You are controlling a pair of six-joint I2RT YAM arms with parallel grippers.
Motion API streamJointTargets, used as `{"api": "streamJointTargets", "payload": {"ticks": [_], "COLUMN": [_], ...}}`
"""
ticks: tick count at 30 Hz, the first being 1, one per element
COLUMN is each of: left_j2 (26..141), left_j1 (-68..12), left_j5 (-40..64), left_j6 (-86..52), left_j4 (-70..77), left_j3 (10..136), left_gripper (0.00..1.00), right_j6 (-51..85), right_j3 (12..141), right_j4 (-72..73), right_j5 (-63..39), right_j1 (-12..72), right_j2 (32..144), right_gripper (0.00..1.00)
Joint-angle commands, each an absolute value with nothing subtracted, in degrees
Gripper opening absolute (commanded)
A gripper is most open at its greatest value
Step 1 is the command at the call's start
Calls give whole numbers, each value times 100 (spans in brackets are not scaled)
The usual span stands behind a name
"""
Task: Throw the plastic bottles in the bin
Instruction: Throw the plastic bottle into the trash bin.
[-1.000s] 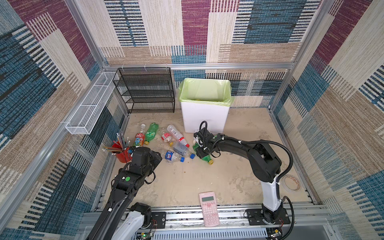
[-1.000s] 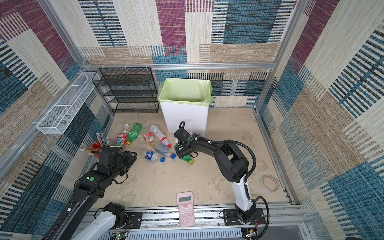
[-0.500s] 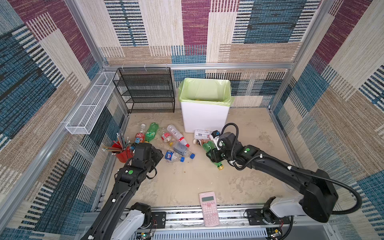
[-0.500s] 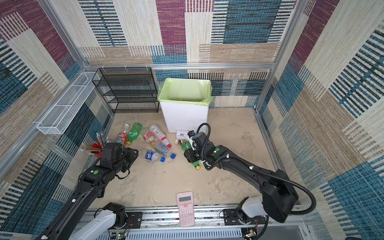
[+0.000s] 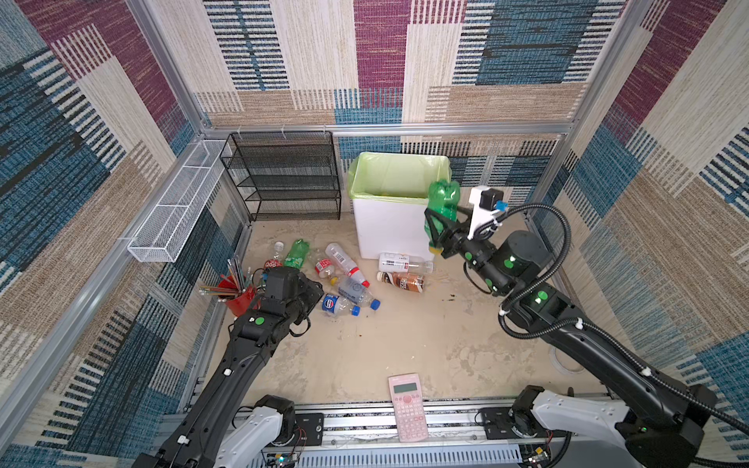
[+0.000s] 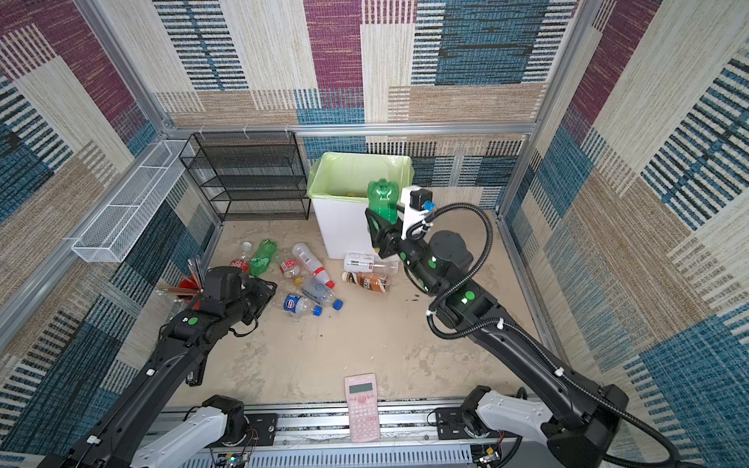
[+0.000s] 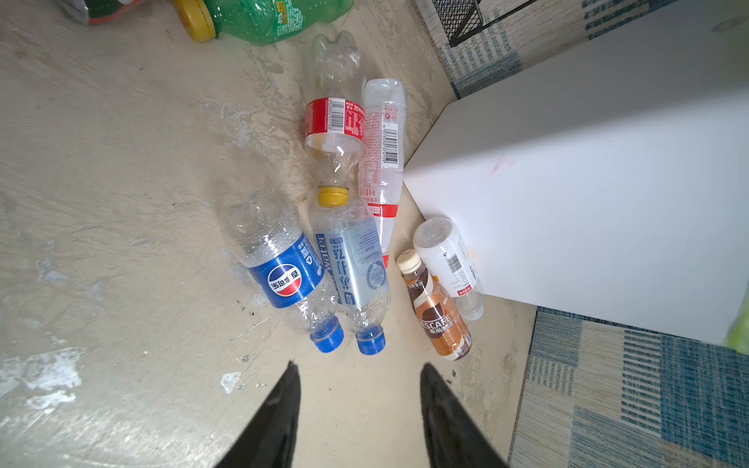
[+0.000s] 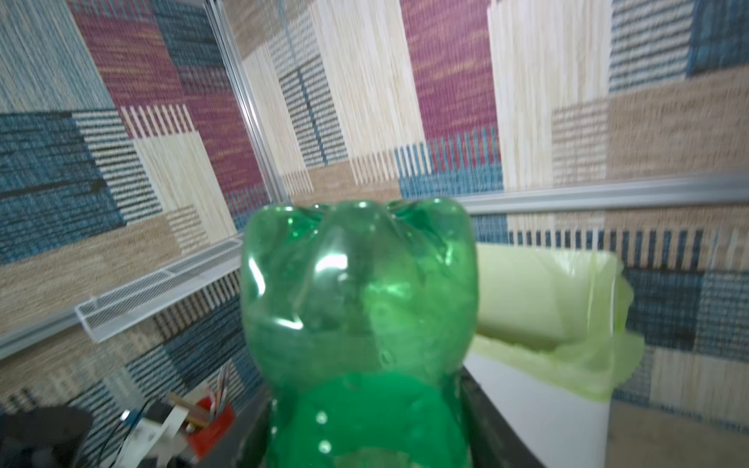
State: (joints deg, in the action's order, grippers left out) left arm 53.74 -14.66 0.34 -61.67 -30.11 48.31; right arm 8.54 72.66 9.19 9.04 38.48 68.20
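Note:
My right gripper (image 5: 439, 231) (image 6: 385, 233) (image 8: 364, 425) is shut on a green plastic bottle (image 5: 444, 202) (image 6: 383, 198) (image 8: 356, 304), base up, raised beside the front right corner of the bin (image 5: 389, 227) (image 6: 340, 227) (image 8: 535, 291) at rim height. The bin is white with a light green liner. Several bottles lie on the floor left of and in front of the bin: blue-labelled (image 5: 336, 304) (image 7: 279, 271), pale water (image 7: 352, 267), red-labelled (image 7: 334, 129), brown (image 5: 401, 280) (image 7: 435, 308), green (image 5: 297, 253). My left gripper (image 5: 312, 289) (image 7: 357, 366) hovers open just short of the blue caps.
A red pencil cup (image 5: 239, 298) stands close to my left arm. A pink calculator (image 5: 407, 405) lies at the front edge. A black mesh rack (image 5: 283, 178) stands at the back, left of the bin, and a white wire basket (image 5: 178, 202) hangs on the left wall.
My right arm has lifted the green bottle from the floor beside the pile up to the bin's rim. My left gripper has edged toward the pile and its jaws have narrowed slightly.

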Motion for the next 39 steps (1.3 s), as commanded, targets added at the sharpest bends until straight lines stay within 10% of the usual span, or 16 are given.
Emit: {"api": "streamJointTargets", "payload": {"ticks": [1, 3, 6, 8, 13, 22, 39], "left_j2": [5301, 5227, 5080, 4975, 4721, 5030, 5646], "left_j1": [-1459, -1459, -1459, -1458, -1459, -1445, -1449], "left_j5": [-4, -39, -99, -162, -283, -84, 162], "left_j6": [-6007, -6037, -6047, -6055, -6164, -6179, -6339], "left_j4": [-2934, -2946, -2987, -3057, -3068, -2846, -2825], "left_j3": [4895, 4885, 4868, 4850, 4611, 4562, 4484], "left_gripper": [50, 49, 49, 49, 49, 48, 48], "right_j6": [422, 510, 809, 676, 547, 291, 2781], "right_j3": [8445, 9895, 14006, 16993, 12606, 11530, 4395], "right_j4": [1664, 1004, -1433, -2542, 192, 3, -876], "right_j5": [1077, 794, 272, 282, 507, 664, 333], "right_j1": [3433, 3102, 2726, 2725, 2725, 2725, 3507], "right_j2": [7784, 8803, 11044, 12534, 10092, 8756, 5959], "right_gripper": [53, 58, 96, 98, 99, 89, 70]}}
